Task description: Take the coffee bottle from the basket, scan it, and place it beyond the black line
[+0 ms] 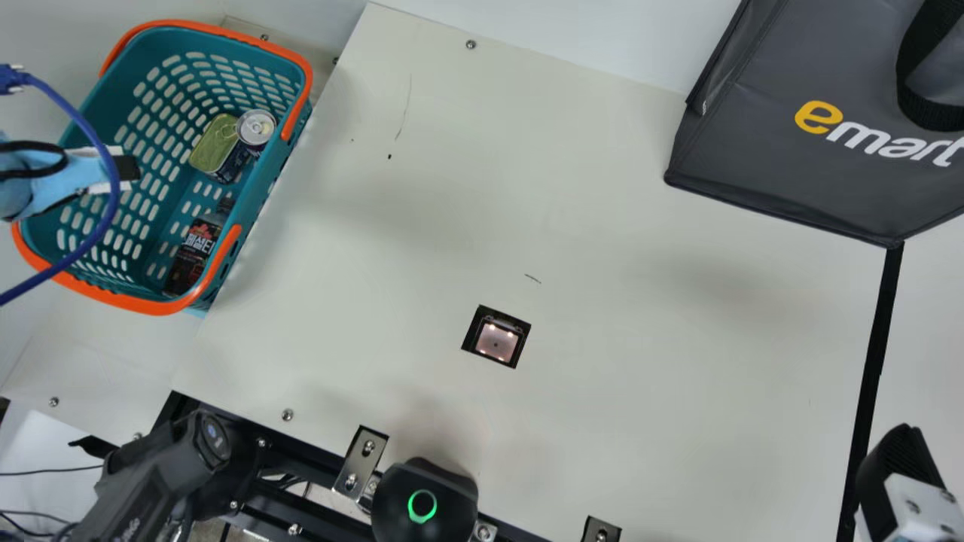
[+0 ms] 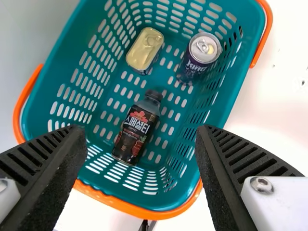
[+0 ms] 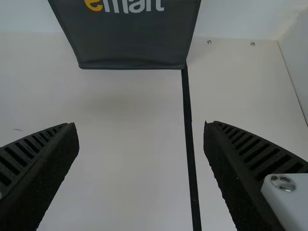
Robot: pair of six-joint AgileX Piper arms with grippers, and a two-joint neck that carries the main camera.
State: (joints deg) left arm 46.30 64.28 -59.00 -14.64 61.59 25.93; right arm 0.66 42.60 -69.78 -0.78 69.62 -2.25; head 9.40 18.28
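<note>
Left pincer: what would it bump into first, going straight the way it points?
Probably the coffee bottle lying in the basket; it shows between the tips of the left pincer, though depth is hard to judge.

I believe this is a robotics lab, arranged like a shop checkout: here I see a shopping basket [image 1: 143,304], a scanner window [image 1: 495,342] in the table [image 1: 640,361] and a dark bag [image 1: 776,169], but also a robot arm [image 1: 169,463] and bolted metal brackets [image 1: 361,462].

cream table [image 1: 640,391]; pale wall [image 1: 587,38] behind, probably
</note>
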